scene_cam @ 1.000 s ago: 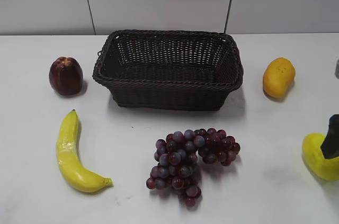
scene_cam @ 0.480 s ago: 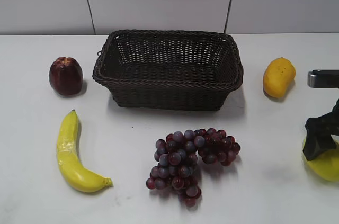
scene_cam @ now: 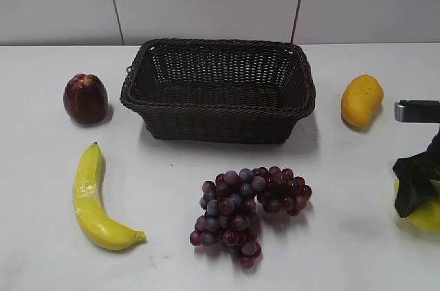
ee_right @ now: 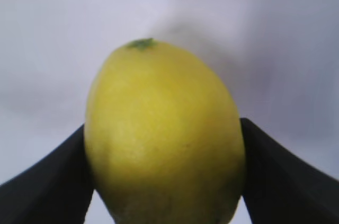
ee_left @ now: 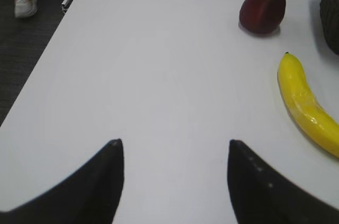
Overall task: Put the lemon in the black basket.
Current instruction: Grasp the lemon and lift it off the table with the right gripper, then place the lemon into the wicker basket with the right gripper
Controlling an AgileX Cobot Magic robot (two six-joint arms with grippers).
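The lemon (scene_cam: 430,217) lies on the white table at the far right edge, mostly hidden by my right gripper (scene_cam: 412,195). In the right wrist view the lemon (ee_right: 164,134) fills the space between the two black fingers of my right gripper (ee_right: 163,128), which touch it on both sides. The black basket (scene_cam: 220,109) stands empty at the back middle, well to the left of the lemon. My left gripper (ee_left: 174,142) is open and empty over bare table, left of the banana; it does not show in the exterior view.
A dark red fruit (scene_cam: 85,98) sits left of the basket, a banana (scene_cam: 96,201) at front left, a bunch of grapes (scene_cam: 244,208) in front of the basket, and an orange-yellow mango-shaped fruit (scene_cam: 361,100) right of it. The table's left edge (ee_left: 47,60) is near my left gripper.
My right gripper has come in from the right edge and settled down over the lemon, covering most of it. The other fruit and the basket have not moved.
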